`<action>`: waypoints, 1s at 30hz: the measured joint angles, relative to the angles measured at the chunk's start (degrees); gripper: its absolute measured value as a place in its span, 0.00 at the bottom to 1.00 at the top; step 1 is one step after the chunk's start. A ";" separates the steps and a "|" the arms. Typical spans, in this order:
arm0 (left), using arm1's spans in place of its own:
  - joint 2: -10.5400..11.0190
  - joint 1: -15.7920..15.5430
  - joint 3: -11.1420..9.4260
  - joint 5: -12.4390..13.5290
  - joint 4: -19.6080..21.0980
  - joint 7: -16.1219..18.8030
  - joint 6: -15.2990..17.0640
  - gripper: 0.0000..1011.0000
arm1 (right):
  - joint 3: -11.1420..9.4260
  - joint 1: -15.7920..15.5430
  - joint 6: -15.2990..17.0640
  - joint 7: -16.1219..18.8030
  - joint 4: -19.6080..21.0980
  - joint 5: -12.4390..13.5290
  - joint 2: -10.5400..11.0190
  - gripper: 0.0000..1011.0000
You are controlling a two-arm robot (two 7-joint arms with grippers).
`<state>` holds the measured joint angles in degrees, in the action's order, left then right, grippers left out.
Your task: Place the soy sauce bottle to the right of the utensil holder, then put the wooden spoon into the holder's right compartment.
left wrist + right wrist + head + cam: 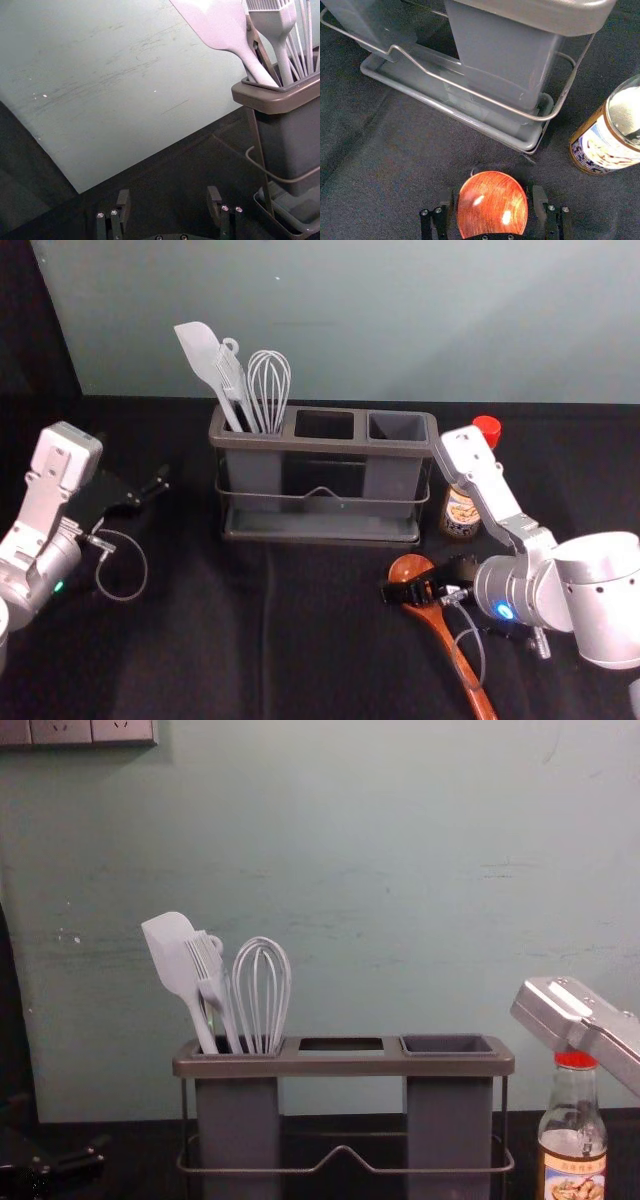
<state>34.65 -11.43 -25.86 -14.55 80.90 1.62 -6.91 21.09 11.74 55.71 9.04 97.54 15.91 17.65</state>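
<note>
my right gripper (492, 194) is spread astride the wooden spoon (408, 566) in front of the holder (320, 445), so i should centre, close evenly, then lift clear of the soy sauce bottle (461, 514) at the holder's right, my left gripper (169, 194) idle leftward, fingers apart.

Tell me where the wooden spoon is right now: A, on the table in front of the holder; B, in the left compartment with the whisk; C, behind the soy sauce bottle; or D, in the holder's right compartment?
A: the wooden spoon lies on the dark tabletop in front of the utensil holder, its bowl showing between the right gripper's open fingers.
</note>
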 joint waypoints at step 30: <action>0.00 0.00 0.00 0.00 0.00 0.00 0.00 0.99 | -1.47 -2.93 -9.37 3.79 3.86 -0.27 2.36 0.81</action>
<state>34.65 -11.43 -25.86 -14.55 80.90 1.62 -6.91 19.62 8.81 46.34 12.83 101.41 15.64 20.01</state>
